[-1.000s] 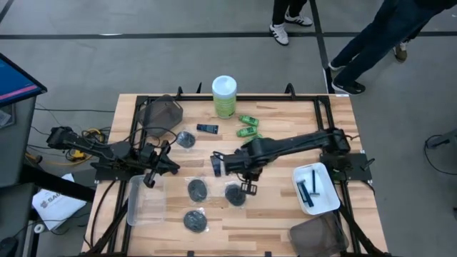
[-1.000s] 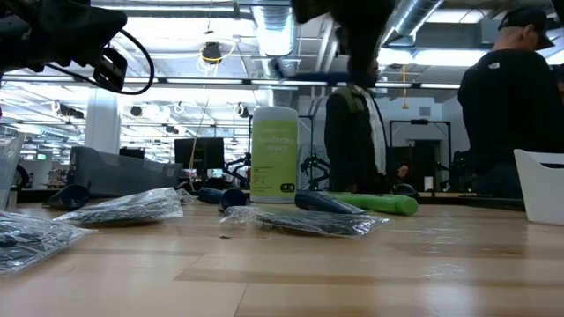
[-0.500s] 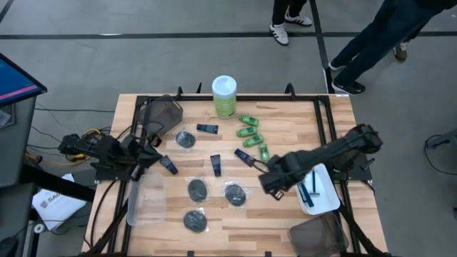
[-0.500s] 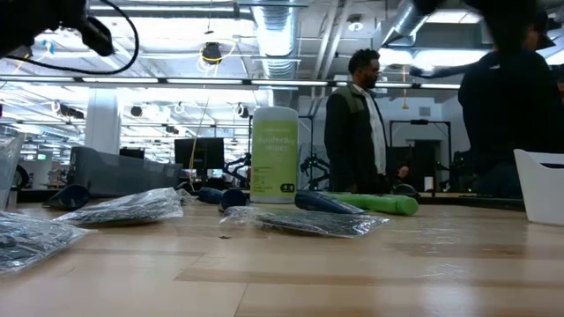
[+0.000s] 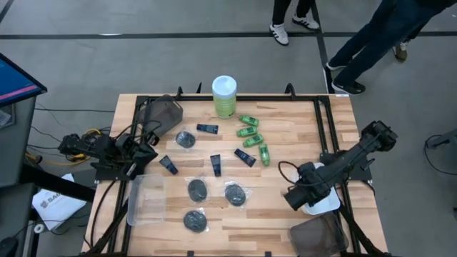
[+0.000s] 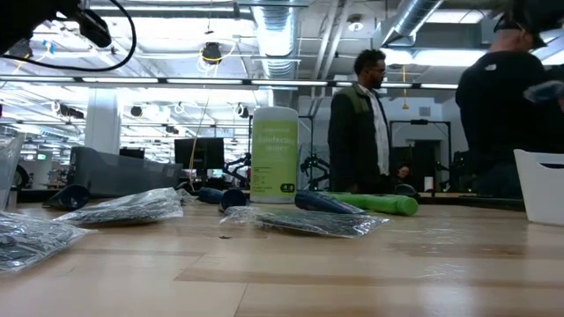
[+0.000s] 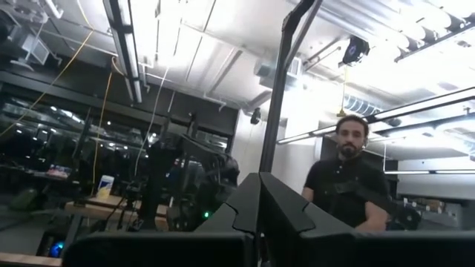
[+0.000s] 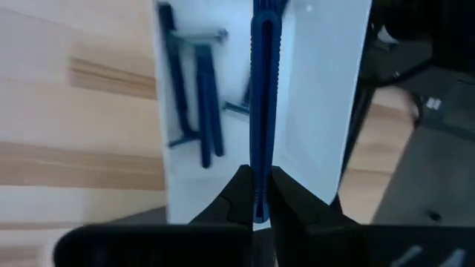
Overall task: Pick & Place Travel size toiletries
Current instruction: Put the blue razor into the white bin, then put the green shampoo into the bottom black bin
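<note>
Swinging away from the middle of the pale wooden table [image 5: 285, 143], the right gripper [image 8: 256, 194] now hangs over the white plastic tray [image 8: 326, 111] at the right edge, fingers pinched on a thin blue razor [image 8: 261, 89], likely to drop it beside the three razors [image 8: 194, 96] already lying there. Green bottles [image 5: 250, 132], navy tubes [image 5: 216, 165] and black discs [image 5: 197, 190] wait mid-table, while the left gripper [image 7: 256, 204] rests closed and empty at the left edge.
</note>
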Controlling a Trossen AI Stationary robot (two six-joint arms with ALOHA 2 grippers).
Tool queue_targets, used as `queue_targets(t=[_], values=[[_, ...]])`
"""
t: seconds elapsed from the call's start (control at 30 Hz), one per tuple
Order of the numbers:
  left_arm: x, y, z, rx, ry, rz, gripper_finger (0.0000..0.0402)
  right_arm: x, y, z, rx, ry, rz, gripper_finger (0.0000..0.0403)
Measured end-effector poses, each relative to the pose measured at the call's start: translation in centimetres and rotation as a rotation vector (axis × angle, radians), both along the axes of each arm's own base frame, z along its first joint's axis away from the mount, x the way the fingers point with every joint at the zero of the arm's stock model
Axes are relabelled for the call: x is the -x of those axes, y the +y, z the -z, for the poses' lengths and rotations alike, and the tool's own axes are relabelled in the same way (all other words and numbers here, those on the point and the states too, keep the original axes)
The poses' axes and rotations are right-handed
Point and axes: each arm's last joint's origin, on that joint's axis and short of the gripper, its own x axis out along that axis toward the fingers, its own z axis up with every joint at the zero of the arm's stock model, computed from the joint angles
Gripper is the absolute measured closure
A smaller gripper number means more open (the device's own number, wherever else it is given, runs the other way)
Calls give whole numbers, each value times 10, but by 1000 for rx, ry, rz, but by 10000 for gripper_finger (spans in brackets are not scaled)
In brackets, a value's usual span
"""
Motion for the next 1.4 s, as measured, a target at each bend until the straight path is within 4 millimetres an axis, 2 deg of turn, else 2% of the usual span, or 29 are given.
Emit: queue_targets(t=[0.23, 0.63, 0.77, 0.9, 1.03, 1.13, 1.23, 1.4], values=[[0, 0, 0, 0, 1, -1, 399, 7, 0, 31, -36, 52, 9, 387], [0, 0, 0, 2, 1, -3, 399, 7, -2, 35, -31, 64, 11, 349], [0, 0, 0, 2, 1, -3, 399, 7, -2, 35, -32, 64, 10, 314], [0, 0, 0, 2, 1, -3, 399, 7, -2, 35, -35, 59, 9, 258], [0, 0, 0, 1, 1, -3, 399, -9, -6, 22, -29, -62, 9, 196], [0, 0, 0, 1, 1, -2, 399, -29, -19, 4, -26, -176, -20, 162], [0, 0, 0, 0, 0, 0, 399, -54, -42, -10, -48, -295, -54, 149], [0, 0, 0, 0, 1, 1, 399, -82, -91, -15, -29, -427, -68, 148]])
